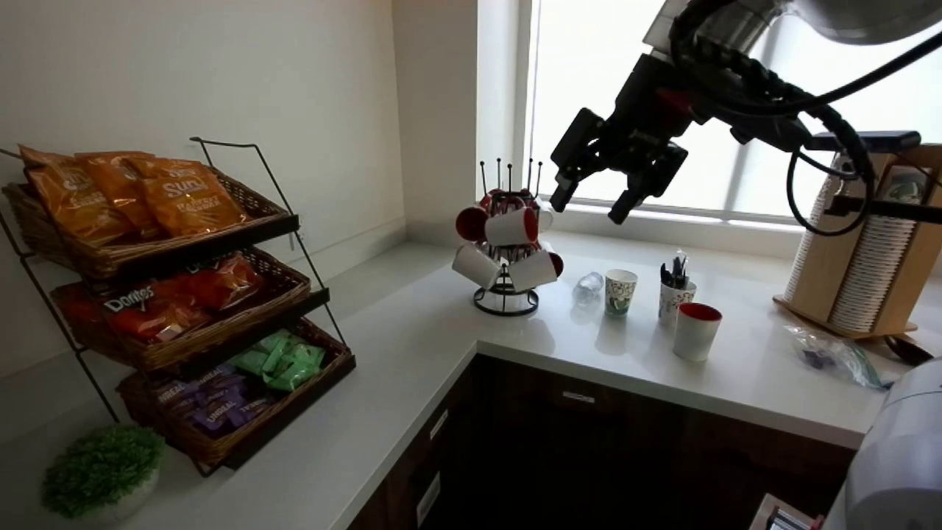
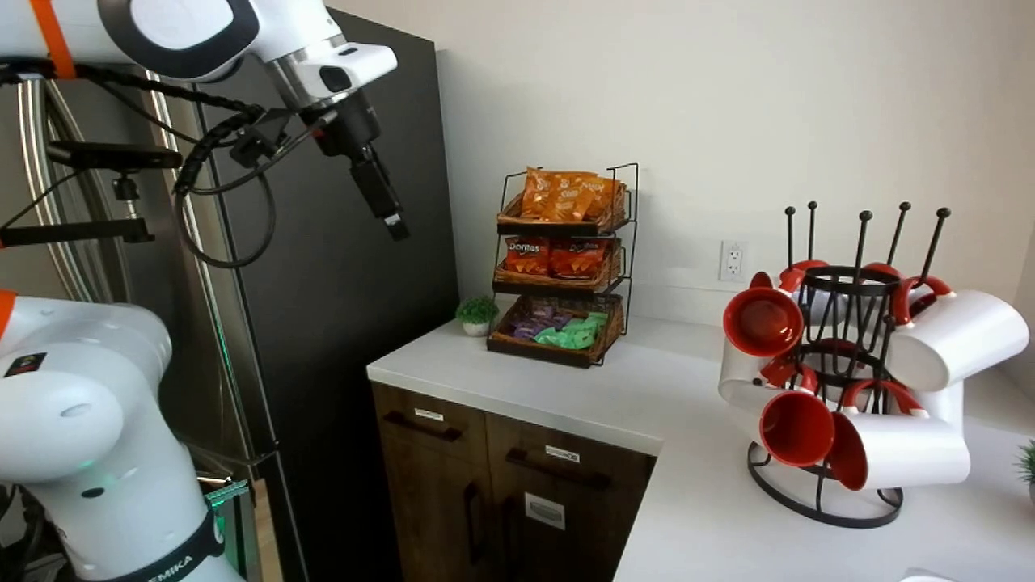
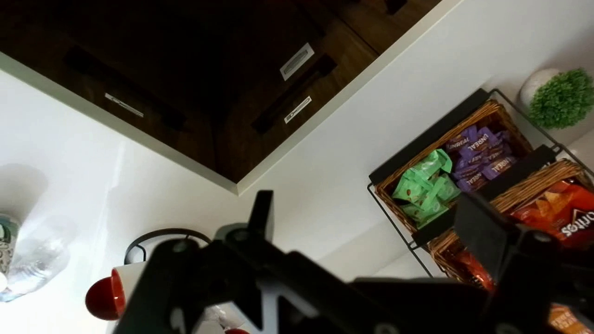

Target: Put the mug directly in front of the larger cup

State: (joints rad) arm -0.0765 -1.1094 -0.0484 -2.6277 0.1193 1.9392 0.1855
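A white corner desk (image 1: 360, 412) spreads beneath a robot arm (image 1: 857, 18). In an exterior view, a black rack (image 1: 505, 313) hung with white mugs (image 1: 509, 227) stands at the desk's corner. At the rack's 2 o'clock the end effector (image 1: 591, 210) hangs high, released, its 2 sides apart with nothing between. Toward its 5 o'clock, well apart, a red-lined white mug (image 1: 695, 335) stands upright near the desk's edge, presumably the mug to move. Just beyond it, at 11 o'clock, is a cutlery cup (image 1: 671, 302); at 10 o'clock, a patterned cup (image 1: 620, 293). I cannot tell which is larger. The step in hand is likely the reach. The wrist view does not show this mug, so turn toward it first. Then descend from above, gap centred on the mug, steering clear of the cutlery (image 1: 668, 276), and lift level; no handle shows.
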